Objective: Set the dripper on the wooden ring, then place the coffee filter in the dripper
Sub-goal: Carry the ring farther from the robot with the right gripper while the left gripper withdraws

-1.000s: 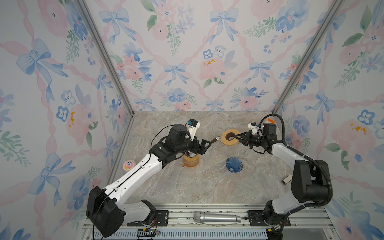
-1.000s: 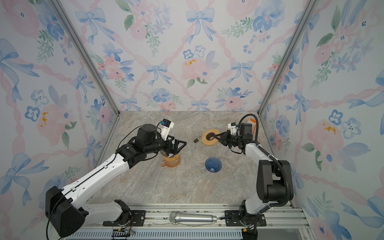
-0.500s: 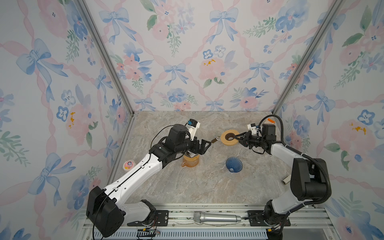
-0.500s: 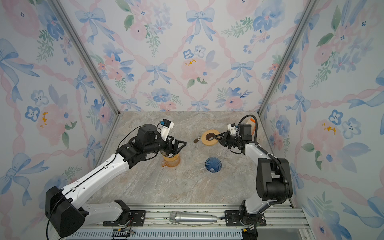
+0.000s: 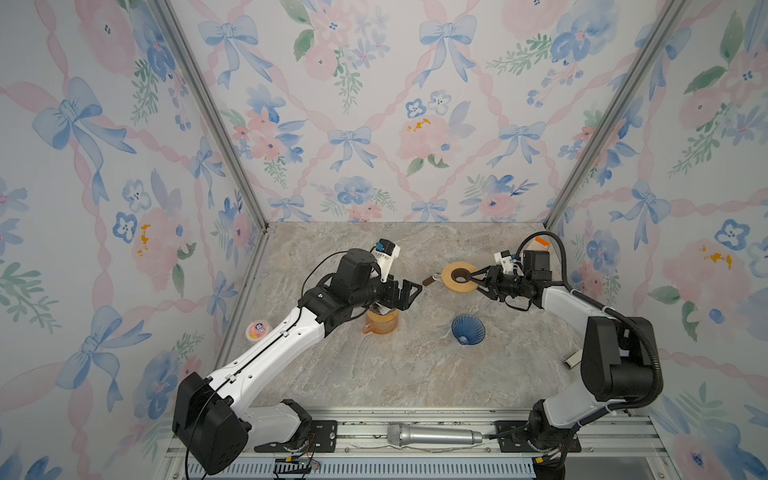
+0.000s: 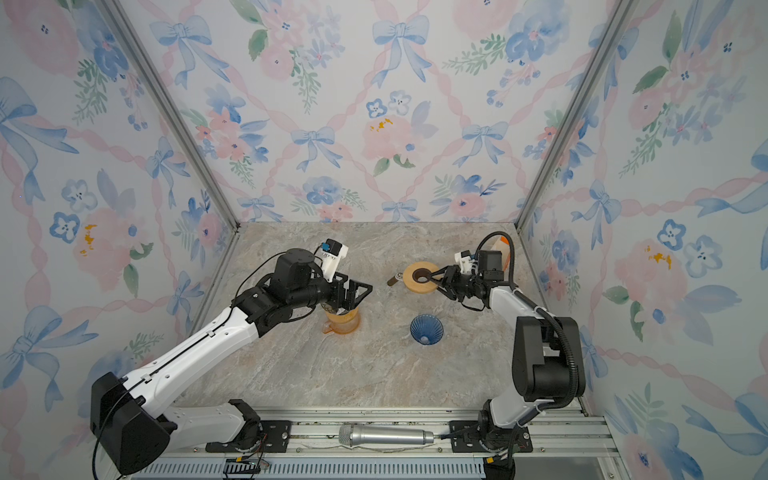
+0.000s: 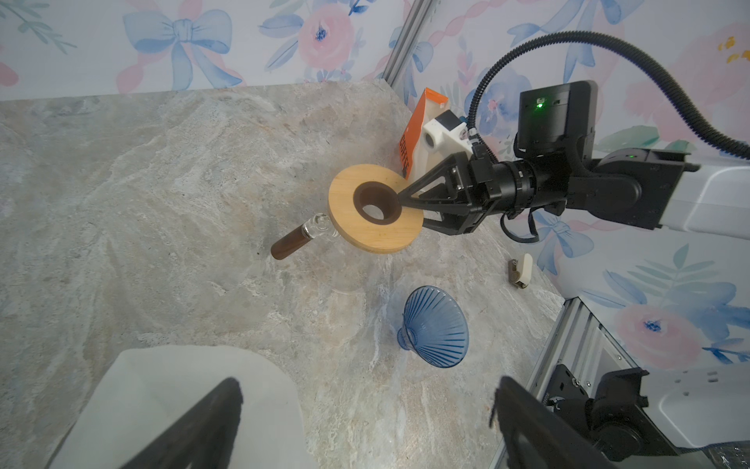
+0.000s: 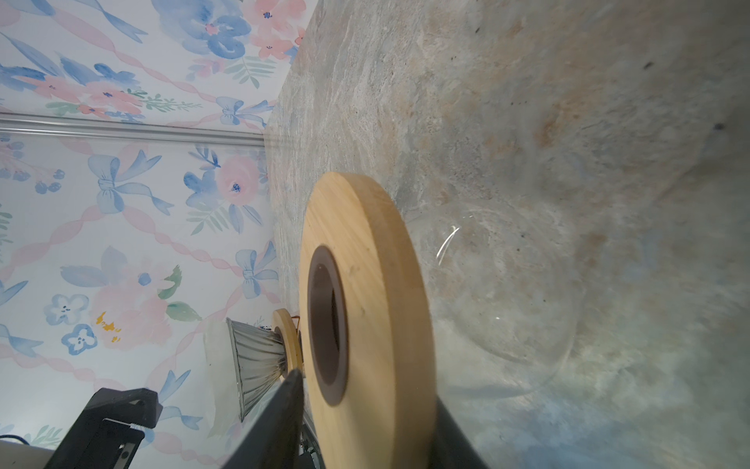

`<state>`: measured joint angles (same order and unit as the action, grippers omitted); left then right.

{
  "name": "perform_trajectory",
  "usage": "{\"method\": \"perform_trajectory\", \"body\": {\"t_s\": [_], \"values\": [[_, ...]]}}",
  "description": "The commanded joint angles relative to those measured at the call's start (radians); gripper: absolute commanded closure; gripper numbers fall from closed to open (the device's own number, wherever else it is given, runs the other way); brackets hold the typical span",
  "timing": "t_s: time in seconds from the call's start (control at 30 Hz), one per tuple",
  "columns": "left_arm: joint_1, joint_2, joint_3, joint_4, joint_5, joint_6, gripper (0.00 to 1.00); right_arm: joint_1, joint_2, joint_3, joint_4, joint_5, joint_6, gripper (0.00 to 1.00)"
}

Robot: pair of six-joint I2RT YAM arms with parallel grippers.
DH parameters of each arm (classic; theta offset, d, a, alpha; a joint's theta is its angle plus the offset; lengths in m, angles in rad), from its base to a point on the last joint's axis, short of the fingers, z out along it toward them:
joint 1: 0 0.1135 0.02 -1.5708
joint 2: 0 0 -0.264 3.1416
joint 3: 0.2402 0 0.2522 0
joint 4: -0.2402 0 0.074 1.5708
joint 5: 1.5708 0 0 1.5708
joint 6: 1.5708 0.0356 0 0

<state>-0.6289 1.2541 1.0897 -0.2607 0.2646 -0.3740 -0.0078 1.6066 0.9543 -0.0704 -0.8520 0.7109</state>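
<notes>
The coffee filter [image 7: 142,390] runs off the frame, partly behind the left pincer [image 7: 367,390].

Marble table [image 5: 415,374] bears blue dripper [image 5: 468,329], amber pitcher [image 5: 380,323], wood-collared carafe [image 5: 451,285].

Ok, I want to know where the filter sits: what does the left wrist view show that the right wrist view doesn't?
Only the left wrist view: the blue ribbed dripper on the marble table, the orange coffee bag, and the carafe's brown handle. Only the right wrist view: a grey ribbed dripper seen side-on, on its wooden base, with the white paper filter in its mouth. Both: the wooden collar, the right gripper straddling its rim, the filter and the table.
</notes>
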Motion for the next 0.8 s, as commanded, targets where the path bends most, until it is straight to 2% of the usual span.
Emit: {"method": "perform_trajectory", "body": {"t_s": [0.0, 0.3, 0.67, 0.77], "values": [[-0.005, -0.024, 0.011, -0.012, -0.014, 0.003, 0.02, -0.007, -0.026, 0.025, -0.107, 0.05, -0.057, 0.54], [-0.005, -0.03, 0.001, -0.011, -0.011, 0.005, 0.02, 0.04, -0.036, 0.099, -0.299, 0.207, -0.193, 0.52], [-0.003, -0.032, 0.003, -0.012, -0.014, 0.01, 0.02, 0.071, -0.063, 0.147, -0.413, 0.339, -0.256, 0.45], [0.0, -0.031, 0.009, -0.012, -0.02, 0.017, 0.02, 0.092, -0.097, 0.172, -0.491, 0.432, -0.31, 0.42]]}}
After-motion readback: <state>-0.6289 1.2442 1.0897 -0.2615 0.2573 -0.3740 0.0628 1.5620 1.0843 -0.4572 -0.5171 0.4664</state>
